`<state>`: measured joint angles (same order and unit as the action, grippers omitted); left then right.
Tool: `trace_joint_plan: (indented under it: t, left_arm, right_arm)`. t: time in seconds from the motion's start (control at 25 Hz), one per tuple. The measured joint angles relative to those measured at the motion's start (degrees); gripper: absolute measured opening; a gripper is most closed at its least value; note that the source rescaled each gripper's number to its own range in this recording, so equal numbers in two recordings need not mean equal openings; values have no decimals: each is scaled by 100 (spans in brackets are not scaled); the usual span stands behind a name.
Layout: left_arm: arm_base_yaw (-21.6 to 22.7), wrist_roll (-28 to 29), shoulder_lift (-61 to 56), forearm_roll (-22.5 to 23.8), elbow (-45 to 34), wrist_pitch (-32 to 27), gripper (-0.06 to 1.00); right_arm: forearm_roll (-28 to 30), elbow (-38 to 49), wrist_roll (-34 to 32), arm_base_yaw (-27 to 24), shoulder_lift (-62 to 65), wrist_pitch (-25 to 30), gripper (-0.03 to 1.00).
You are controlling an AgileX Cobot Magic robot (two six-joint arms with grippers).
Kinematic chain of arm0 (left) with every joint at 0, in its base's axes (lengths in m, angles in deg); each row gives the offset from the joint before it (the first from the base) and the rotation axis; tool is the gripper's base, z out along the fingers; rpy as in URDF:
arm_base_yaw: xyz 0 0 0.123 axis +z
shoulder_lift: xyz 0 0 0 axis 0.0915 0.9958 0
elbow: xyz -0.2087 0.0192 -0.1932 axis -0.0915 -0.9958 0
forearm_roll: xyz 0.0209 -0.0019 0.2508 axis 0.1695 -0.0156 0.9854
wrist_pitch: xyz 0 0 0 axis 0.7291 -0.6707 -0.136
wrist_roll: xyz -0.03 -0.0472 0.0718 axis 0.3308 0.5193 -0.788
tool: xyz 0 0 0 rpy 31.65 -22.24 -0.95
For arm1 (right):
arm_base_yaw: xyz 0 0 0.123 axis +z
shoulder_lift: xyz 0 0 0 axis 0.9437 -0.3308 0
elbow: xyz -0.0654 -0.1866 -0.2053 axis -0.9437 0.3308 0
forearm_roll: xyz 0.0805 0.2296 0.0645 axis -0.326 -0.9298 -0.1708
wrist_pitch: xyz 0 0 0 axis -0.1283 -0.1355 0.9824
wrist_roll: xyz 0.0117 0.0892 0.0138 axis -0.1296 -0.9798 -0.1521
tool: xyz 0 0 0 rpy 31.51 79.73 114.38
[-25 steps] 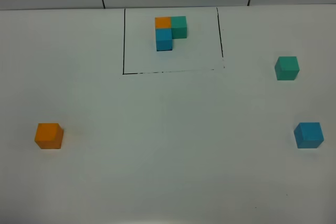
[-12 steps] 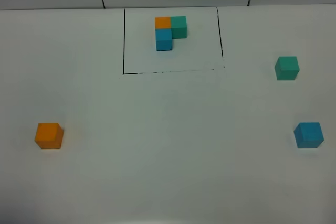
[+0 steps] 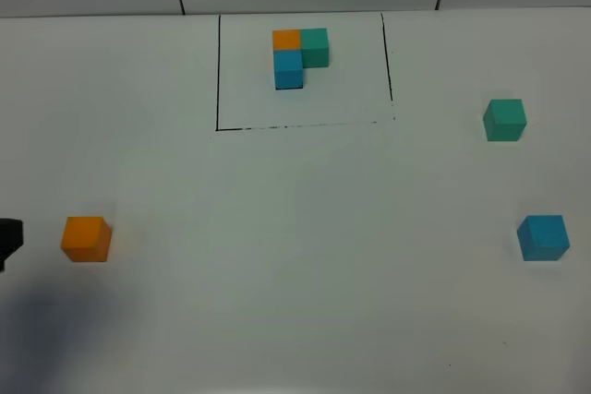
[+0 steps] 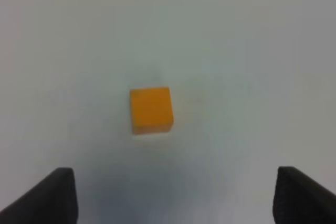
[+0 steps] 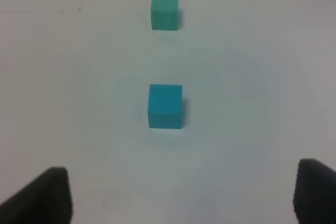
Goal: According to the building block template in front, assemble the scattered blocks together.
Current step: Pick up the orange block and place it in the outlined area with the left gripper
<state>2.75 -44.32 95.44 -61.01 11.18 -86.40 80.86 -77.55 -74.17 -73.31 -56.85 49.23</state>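
Overhead: template trio (image 3: 300, 57) sits at the far middle of the table (image 3: 295, 274), inside the black frame (image 3: 218, 71). It forms an L, with orange and green side by side at the back and blue in front of the orange.

Loose pieces are well apart: orange cube (image 3: 86, 238) near left, green cube (image 3: 504, 120) far right, blue cube (image 3: 542, 237) near right.

Overhead catches only a black sliver of the left arm at the left edge, just beside the orange cube.

Left wrist view gives the detail: left gripper (image 4: 176, 198) has its jaws spread wide, orange cube ahead of the tips and not touching them, with a corner of the frame far off.

Right gripper (image 5: 181, 192) shows only in its own wrist view. Its jaws are wide too, blue cube ahead of the tips and green cube in line beyond it.
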Motion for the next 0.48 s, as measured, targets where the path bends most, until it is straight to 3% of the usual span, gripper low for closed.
trace_joint_plan:
  t: [0.48]
  left_arm:
    - [0,43,3241,185,1113,-358,69]
  right_arm:
    - [-8,0,-6,0,0,0,73]
